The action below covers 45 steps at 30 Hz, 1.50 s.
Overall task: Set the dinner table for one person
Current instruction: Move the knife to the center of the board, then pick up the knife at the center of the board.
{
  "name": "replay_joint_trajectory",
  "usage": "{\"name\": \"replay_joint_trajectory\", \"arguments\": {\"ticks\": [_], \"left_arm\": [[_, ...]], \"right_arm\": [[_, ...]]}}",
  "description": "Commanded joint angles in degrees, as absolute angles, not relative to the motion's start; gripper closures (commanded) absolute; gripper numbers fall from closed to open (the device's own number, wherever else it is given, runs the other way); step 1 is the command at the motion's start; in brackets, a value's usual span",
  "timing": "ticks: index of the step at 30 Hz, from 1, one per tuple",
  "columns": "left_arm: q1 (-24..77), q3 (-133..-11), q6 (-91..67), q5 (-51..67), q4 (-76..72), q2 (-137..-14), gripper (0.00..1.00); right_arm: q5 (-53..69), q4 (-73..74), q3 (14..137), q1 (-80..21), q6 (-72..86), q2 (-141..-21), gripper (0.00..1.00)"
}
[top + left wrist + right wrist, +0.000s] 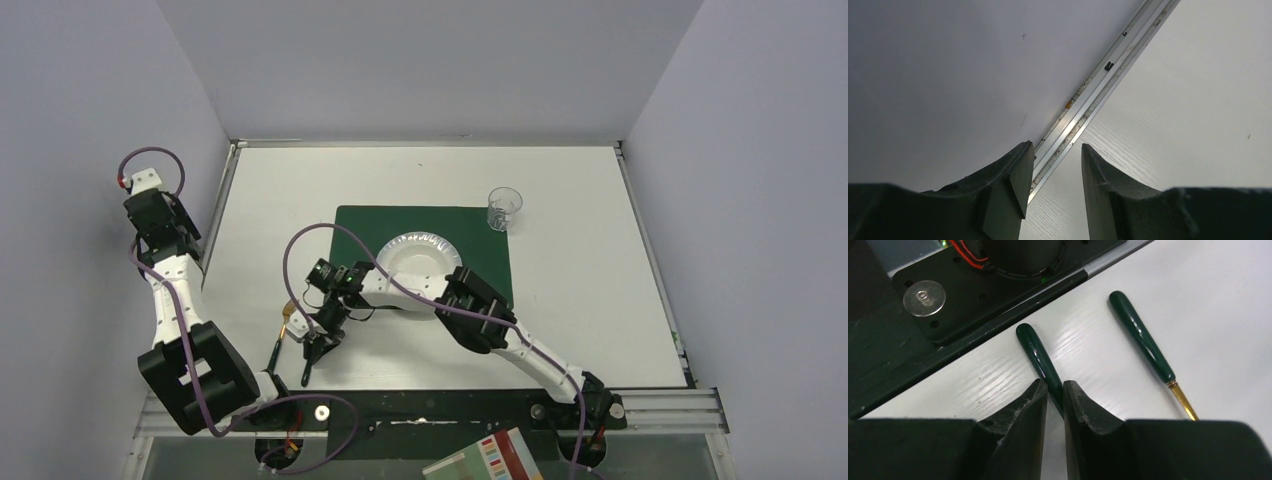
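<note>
Green handle [1034, 351] sits pinched in the right hand [1055, 385], low on the white surface [1218, 285] under it. Next, I think: lift it, carry it beside the plate [420, 262]. Left hand [1055, 147] hangs part open.

— How is the scene lit?
— Brightly and evenly, from overhead; soft shadows are cast on the bench [590, 250].
— Any glare?
— Highlights are seen on the glossy handle [1034, 347], left of centre.

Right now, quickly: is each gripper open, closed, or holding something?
Left gripper: open, holding nothing.
Right gripper: closed on a green-handled utensil.
</note>
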<state>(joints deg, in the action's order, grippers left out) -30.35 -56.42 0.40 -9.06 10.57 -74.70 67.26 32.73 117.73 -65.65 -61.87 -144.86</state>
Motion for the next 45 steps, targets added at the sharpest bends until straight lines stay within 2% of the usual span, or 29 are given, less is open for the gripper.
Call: {"name": "replay_joint_trajectory", "arguments": {"ticks": [1,4,6,7,8,11,14,16,17,21,26,29,34,39,45], "left_arm": [[-30.94,-59.68,0.08,-7.98,9.18,-74.77,0.61],[-30.98,-59.76,0.13,-7.97,9.48,-74.96,0.61],[-31.02,-59.85,0.17,-8.35,9.49,-74.89,0.61],[-31.1,-59.92,0.25,-8.47,9.54,-74.88,0.61],[-31.2,-59.94,0.26,-8.55,9.57,-74.88,0.61],[-31.5,-59.94,0.35,-8.75,9.66,-74.97,0.6],[-31.87,-59.86,0.34,-8.7,9.82,-75.06,0.6],[-32.11,-59.85,0.35,-8.64,9.84,-75.15,0.6],[-32.2,-59.85,0.35,-8.62,9.91,-75.19,0.6],[-32.26,-60.01,0.26,-8.31,9.93,-75.39,0.6],[-32.34,-59.94,0.26,-8.34,9.93,-75.63,0.6],[-32.34,-59.92,0.18,-8.11,10.05,-75.76,0.6],[-32.37,-59.41,-0.67,-6.05,10.4,-75.18,0.61],[-32.41,-59.66,-1.4,-6.06,10.46,-75.45,0.61],[-32.35,-59.25,-0.73,-7.93,9.72,-76.36,0.61]], "right_arm": [[64.57,44.22,119.62,-64.23,-65.1,-140.94,0.81],[62.31,52.76,122.68,-64.03,-69.91,-141.32,0.83],[60.91,56.74,124.32,-63.92,-72.56,-141.75,0.9],[60.36,57.67,124.72,-63.98,-73.01,-141.83,0.89],[59.92,58.19,124.87,-63.97,-73.52,-141.78,0.83],[59.41,58.05,124.74,-63.96,-73.21,-141.77,0.5],[59.67,56.59,124.37,-64.01,-72.15,-141.88,0.41],[59.62,56.19,124.37,-64.16,-71.92,-142.21,0.4],[59.55,56.05,124.37,-64.14,-71.94,-142.41,0.44],[59.24,55.38,124.36,-64.28,-71.79,-143.05,0.7],[57.25,55.39,124.38,-64.64,-71.81,-143.65,0.76],[55.68,56.03,124.54,-64.55,-71.83,-143.69,0.98],[51.39,54.19,124.07,-64.4,-67.56,-140.33,1.0],[41.09,40.09,116.1,-64.85,-62.76,-126.9,1.0],[29.04,36.28,122.13,-63.91,-59.38,-122.16,1.0]]}}
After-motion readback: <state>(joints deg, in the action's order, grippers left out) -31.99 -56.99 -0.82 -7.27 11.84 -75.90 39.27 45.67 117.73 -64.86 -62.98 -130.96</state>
